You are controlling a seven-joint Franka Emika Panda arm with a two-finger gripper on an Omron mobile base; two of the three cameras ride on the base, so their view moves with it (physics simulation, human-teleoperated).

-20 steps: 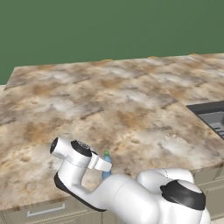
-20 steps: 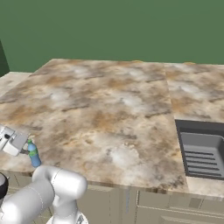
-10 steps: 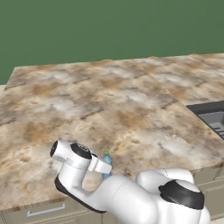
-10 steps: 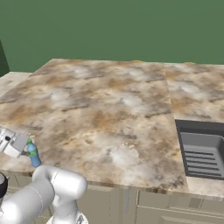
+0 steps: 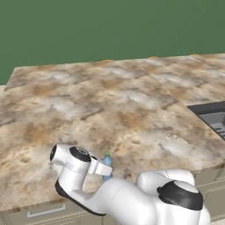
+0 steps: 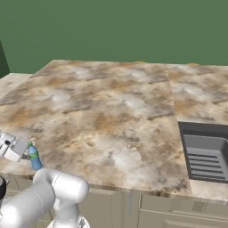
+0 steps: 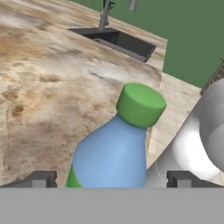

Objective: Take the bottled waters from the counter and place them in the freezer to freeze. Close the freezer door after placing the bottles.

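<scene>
A blue-tinted bottled water with a green cap (image 7: 113,153) stands upright on the marbled counter (image 5: 110,105), close to its front edge. My gripper (image 7: 111,179) is open, with one dark fingertip (image 7: 39,178) on each side of the bottle's lower body and a gap to both. In the left base view the hand (image 5: 100,167) reaches in level from the left of the bottle (image 5: 107,162). From the right base camera, the same hand (image 6: 18,149) sits just left of the bottle (image 6: 34,156).
A dark sink (image 6: 207,153) is set into the counter (image 6: 102,107) at the right; it also shows in the left base view as the sink (image 5: 213,118). Its faucet (image 7: 105,13) rises behind. Beige drawers (image 6: 133,205) run under the front edge. My own white arm crowds the space in front.
The hand has edged slightly lower and closer around the bottle. Its jaws have stayed open, and the bottle has not moved.
</scene>
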